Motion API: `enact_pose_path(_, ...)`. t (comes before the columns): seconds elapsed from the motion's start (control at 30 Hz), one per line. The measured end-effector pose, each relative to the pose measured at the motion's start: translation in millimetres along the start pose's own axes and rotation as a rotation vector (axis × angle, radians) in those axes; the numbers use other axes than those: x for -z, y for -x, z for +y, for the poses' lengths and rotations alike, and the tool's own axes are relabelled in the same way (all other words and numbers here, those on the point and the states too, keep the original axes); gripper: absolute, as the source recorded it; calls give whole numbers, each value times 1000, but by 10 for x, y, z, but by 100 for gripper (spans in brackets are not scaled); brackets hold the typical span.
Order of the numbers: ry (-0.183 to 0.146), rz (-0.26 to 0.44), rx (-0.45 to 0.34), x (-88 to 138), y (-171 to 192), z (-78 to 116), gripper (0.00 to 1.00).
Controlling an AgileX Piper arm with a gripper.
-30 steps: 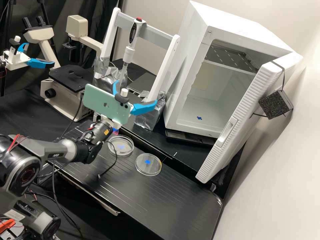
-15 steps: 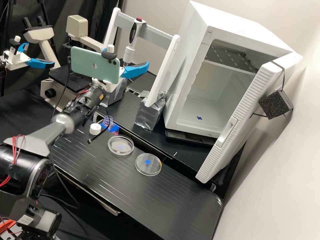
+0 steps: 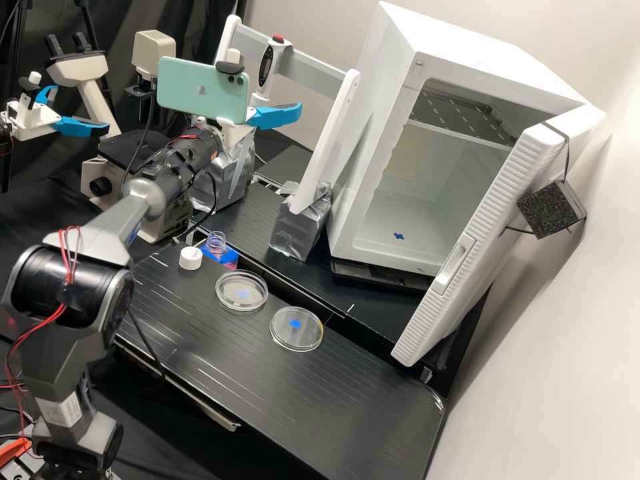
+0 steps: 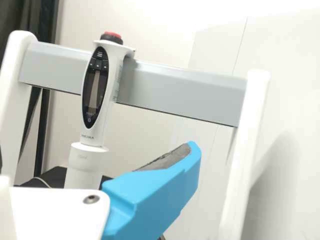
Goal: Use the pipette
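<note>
The claw [image 3: 275, 117] was spread wide, held up in front of the stand; in the wrist view, the dark pad [image 4: 172, 157] on one blue finger faced open space. A pale green phone [image 3: 177, 95] sat at the claw's mount, its back to the high camera. Just beyond, the white pipette [image 3: 269, 67] hung nearly upright at the stand's grey crossbar [image 3: 317, 70], its red button on top; whether the claw touched its hidden lower part, I couldn't tell. The stand's white uprights [image 3: 330, 140] came down into silver-wrapped bases [image 3: 300, 227].

Lower down, an uncapped clear bottle [image 3: 216, 245] stood at a blue patch by the surface's [image 3: 333, 400] far edge, with a white cap [image 3: 191, 259] beside it. Two round clear dishes lay near each other on the surface, one [image 3: 241, 301] closer to the cap, the other [image 3: 297, 339] farther along. Past the stand stood a white cabinet [image 3: 373, 100], door open, and a microscope [image 3: 153, 50].
</note>
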Motion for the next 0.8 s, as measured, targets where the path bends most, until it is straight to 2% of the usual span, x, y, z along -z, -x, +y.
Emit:
enact_pose_path(0.1,4,-15,12,35,-89,-1,100)
enact_pose_path(0.2,42,-30,21,49,-175,-23,100)
enact_pose_path(0.3,53,-41,37,51,-236,-62,100)
enact_pose_path(0.33,55,-39,42,64,-252,-70,0)
enact_pose_path(0.5,69,-44,67,52,-307,-126,0)
enact_pose_path(0.67,31,-50,85,47,-308,-144,0)
enact_pose_path(0.8,31,-55,84,22,-313,-130,0)
